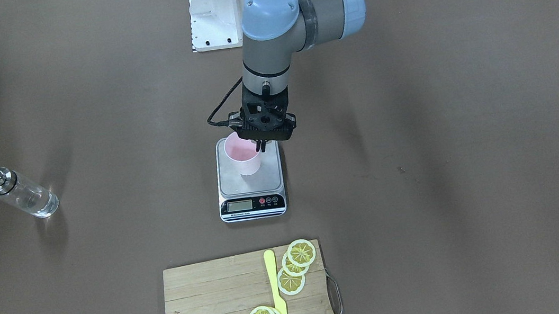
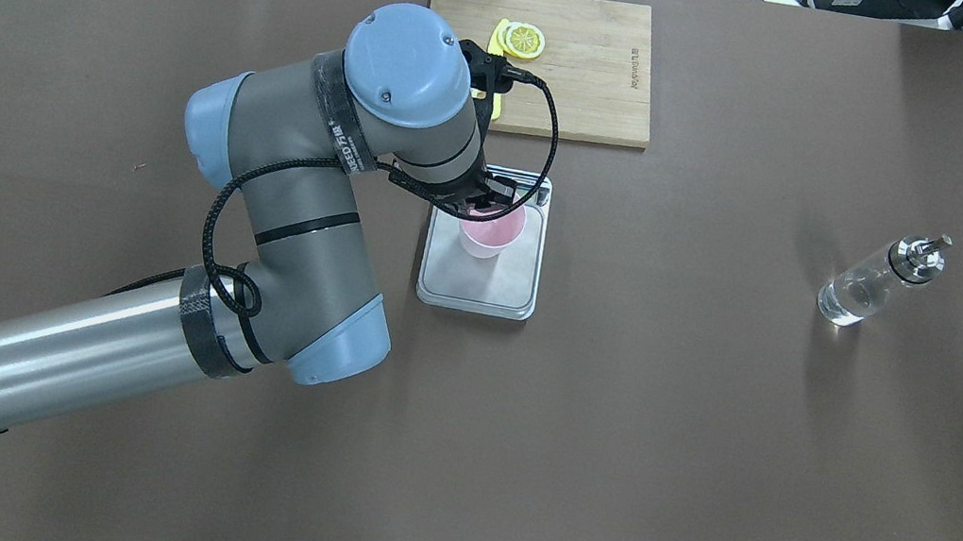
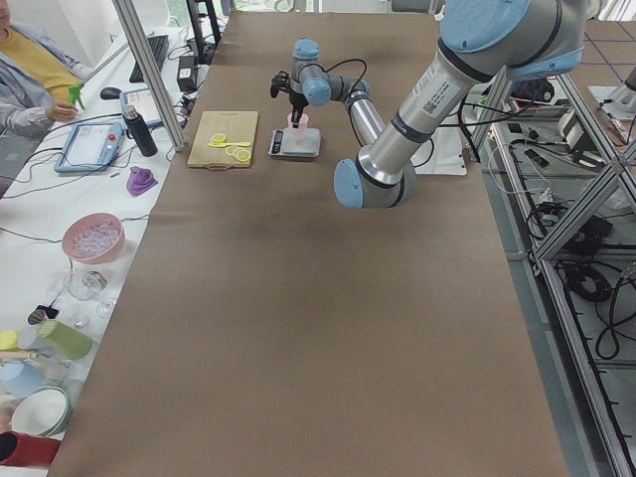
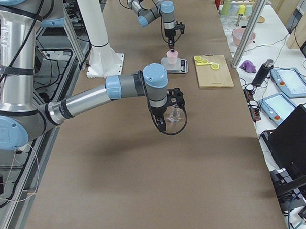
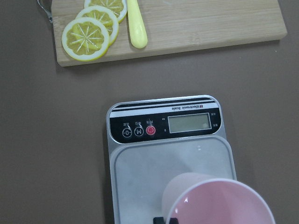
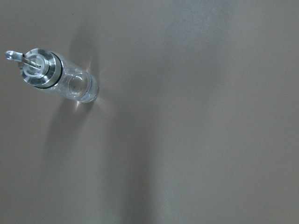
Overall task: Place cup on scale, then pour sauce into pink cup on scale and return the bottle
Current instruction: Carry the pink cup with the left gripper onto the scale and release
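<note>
The pale pink cup [image 1: 243,157] stands upright on the steel scale [image 1: 253,203], toward its back half. My left gripper [image 1: 259,147] points down at the cup's rim with its fingers close together, pinching the rim. The left wrist view shows the cup [image 5: 219,205] at the bottom and the scale's display [image 5: 189,123]. The glass bottle [image 2: 876,282] with its metal pourer stands alone on the table, clear sauce inside. My right gripper [image 4: 170,111] hovers above the bottle [image 6: 58,79]; I cannot tell whether it is open or shut.
A wooden cutting board [image 1: 212,304] with lemon slices [image 1: 301,253] and a yellow knife [image 1: 274,285] lies beyond the scale on the operators' side. The white robot base [image 1: 219,9] is behind the scale. Brown table surface lies between scale and bottle.
</note>
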You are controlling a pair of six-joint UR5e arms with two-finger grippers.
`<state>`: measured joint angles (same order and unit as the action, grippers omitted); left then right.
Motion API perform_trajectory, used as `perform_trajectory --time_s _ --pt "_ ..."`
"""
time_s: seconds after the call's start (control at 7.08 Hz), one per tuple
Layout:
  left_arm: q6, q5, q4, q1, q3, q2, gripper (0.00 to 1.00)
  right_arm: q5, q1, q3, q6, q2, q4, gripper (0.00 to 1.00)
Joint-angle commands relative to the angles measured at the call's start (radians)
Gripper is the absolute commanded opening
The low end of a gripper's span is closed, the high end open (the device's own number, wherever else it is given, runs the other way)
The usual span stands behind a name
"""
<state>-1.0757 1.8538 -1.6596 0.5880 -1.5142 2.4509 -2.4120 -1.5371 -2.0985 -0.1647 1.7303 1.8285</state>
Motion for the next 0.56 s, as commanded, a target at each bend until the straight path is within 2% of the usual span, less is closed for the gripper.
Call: perform_trajectory --time_s 0.0,0.28,0.42 --pt "0.002 -0.001 -0.018 0.001 0.006 -0.003 0.97 0.001 0.0 0.0 0.002 0.0 0.0 1.0" --pt "0.002 0.008 -0.012 0.016 -0.053 -0.027 0.97 0.001 0.0 0.002 0.001 -0.002 0.0 1.0" --pt "0.002 0.012 -0.011 0.033 -0.158 -0.105 0.97 0.001 0.0 0.002 0.002 -0.002 0.0 1.0"
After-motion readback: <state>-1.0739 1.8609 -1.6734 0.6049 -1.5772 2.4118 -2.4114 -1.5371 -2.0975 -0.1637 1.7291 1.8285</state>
